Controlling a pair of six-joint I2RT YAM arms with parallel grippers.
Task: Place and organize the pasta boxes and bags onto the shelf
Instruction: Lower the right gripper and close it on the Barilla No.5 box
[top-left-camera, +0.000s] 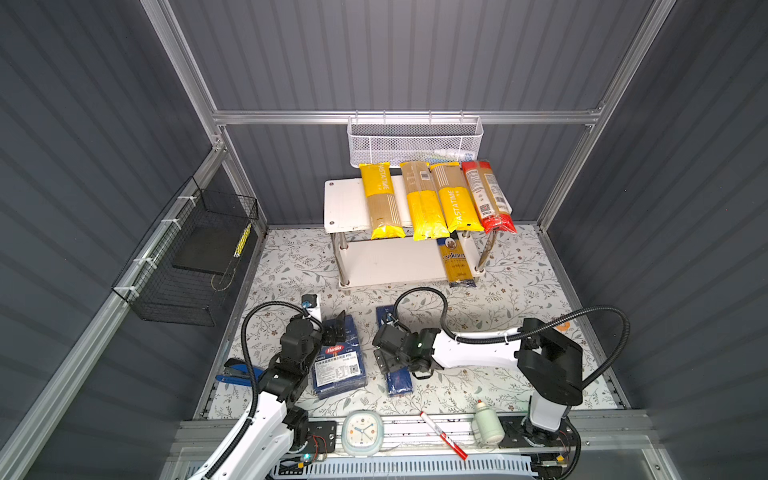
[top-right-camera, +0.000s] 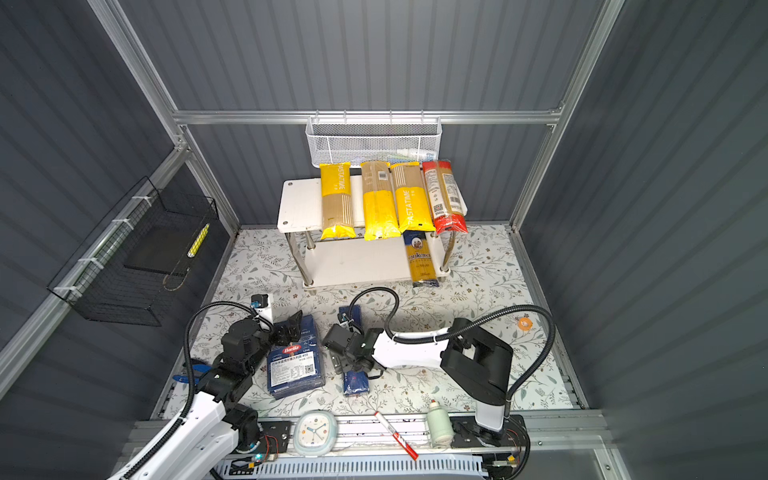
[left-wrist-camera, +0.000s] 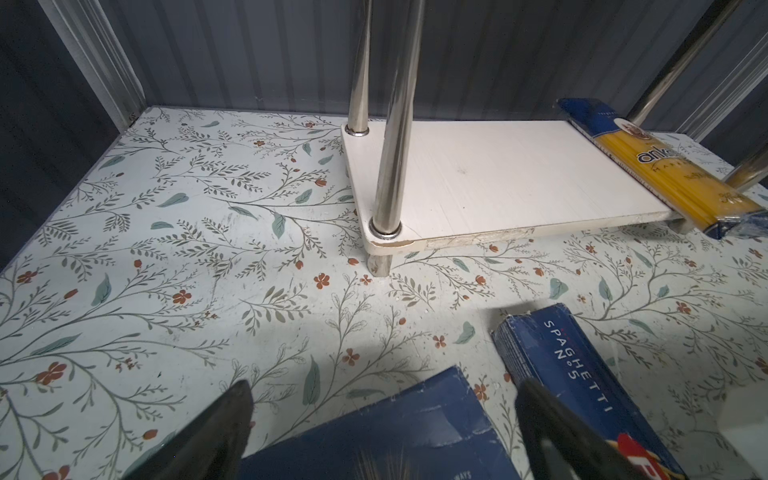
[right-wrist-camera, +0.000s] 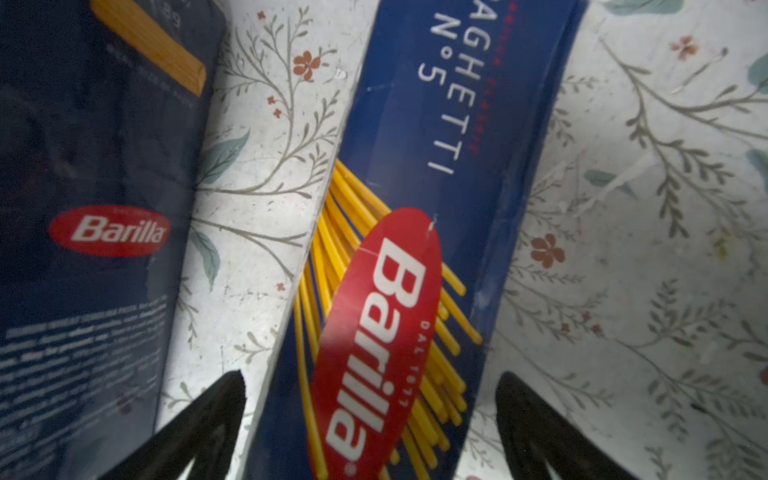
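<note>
Three yellow Pastatime bags (top-left-camera: 380, 199) (top-left-camera: 422, 203) (top-left-camera: 453, 199) and a red-and-clear bag (top-left-camera: 488, 195) lie side by side on the top board of the white shelf (top-left-camera: 345, 203). The ankara bag (top-left-camera: 457, 262) (left-wrist-camera: 665, 166) lies across the right end of the lower board. On the floral mat lie the wide Barilla box (top-left-camera: 338, 357) (left-wrist-camera: 374, 436) and the narrow Barilla box (top-left-camera: 399, 380) (right-wrist-camera: 415, 249). My left gripper (top-left-camera: 337, 330) (left-wrist-camera: 386, 388) hangs open over the wide box's far end. My right gripper (top-left-camera: 386, 363) (right-wrist-camera: 370, 380) points down, open, a finger on either side of the narrow box.
A white mesh basket (top-left-camera: 415, 141) hangs on the back wall above the shelf. A black wire basket (top-left-camera: 187, 257) hangs on the left wall. Along the front rail sit a clock (top-left-camera: 361, 432), a red marker (top-left-camera: 442, 434) and a white bottle (top-left-camera: 488, 424). A blue stapler (top-left-camera: 235, 372) lies by the left arm.
</note>
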